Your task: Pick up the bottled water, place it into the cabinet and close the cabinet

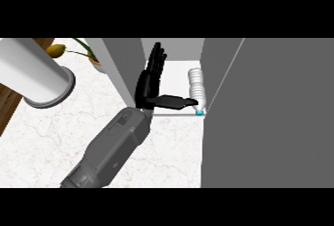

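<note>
You are looking down at a kitchen. The desk (169, 150) has a pale marble-patterned top with faint veins. On it stands a grey cabinet (274, 110) with an open compartment, its white shelf (175, 90) showing inside. A white roll of paper towel (32, 70) stands on a round base at your left, near a small potted plant (78, 50) with a yellow bloom.

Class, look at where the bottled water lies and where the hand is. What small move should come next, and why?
Probably draw the left hand back out of the cabinet. The bottled water already lies inside on the shelf, the fingers are straight, and only the thumb reaches toward it. The open door cannot swing shut until the arm is out.
</note>
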Controlling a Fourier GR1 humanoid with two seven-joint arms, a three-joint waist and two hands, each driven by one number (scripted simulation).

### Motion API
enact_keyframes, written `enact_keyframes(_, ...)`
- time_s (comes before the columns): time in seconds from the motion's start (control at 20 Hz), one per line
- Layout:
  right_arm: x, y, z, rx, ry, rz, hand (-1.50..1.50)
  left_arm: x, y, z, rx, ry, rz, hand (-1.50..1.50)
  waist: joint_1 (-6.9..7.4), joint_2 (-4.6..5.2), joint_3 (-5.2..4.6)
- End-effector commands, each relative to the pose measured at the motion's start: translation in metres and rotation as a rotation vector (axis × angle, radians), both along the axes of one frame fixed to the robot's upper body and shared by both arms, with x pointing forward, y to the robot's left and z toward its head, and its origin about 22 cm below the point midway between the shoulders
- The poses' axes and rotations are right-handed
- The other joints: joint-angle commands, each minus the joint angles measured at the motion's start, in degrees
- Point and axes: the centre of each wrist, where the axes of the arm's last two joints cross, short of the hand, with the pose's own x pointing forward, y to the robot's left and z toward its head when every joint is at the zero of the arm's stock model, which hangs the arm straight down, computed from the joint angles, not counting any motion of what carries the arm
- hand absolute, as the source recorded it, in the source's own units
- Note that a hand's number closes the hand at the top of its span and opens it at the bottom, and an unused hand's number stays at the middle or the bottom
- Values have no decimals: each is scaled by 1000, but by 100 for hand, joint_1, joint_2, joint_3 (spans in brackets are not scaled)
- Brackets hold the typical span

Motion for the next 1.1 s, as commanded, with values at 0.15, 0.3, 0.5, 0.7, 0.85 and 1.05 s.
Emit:
enact_keyframes(0.15, -4, 2, 15, -13, -9, -16, -150, -63, -7, -10, -82, -28, -138, -150, 127, -26, 3)
enact_keyframes(0.3, -1, 3, 27, -48, -28, -20, -150, -70, 0, 6, -113, -54, -151, -150, 75, 8, 1)
enact_keyframes(0.5, -2, -4, 35, -104, -28, 89, -150, -93, 18, 7, -120, -27, -169, 150, 71, 12, 2)
enact_keyframes(0.7, -2, -4, 38, -204, -18, 228, 150, -131, 23, -8, -121, 0, -188, 150, 110, -2, -2)
enact_keyframes(0.85, -5, -1, 28, -220, 31, 342, 150, -139, 52, -6, -118, 21, -161, 150, 53, -1, -2)
enact_keyframes(1.05, -2, 4, 37, -247, -21, 462, 150, -146, 87, 1, -101, 8, -109, -150, 57, -5, -4)
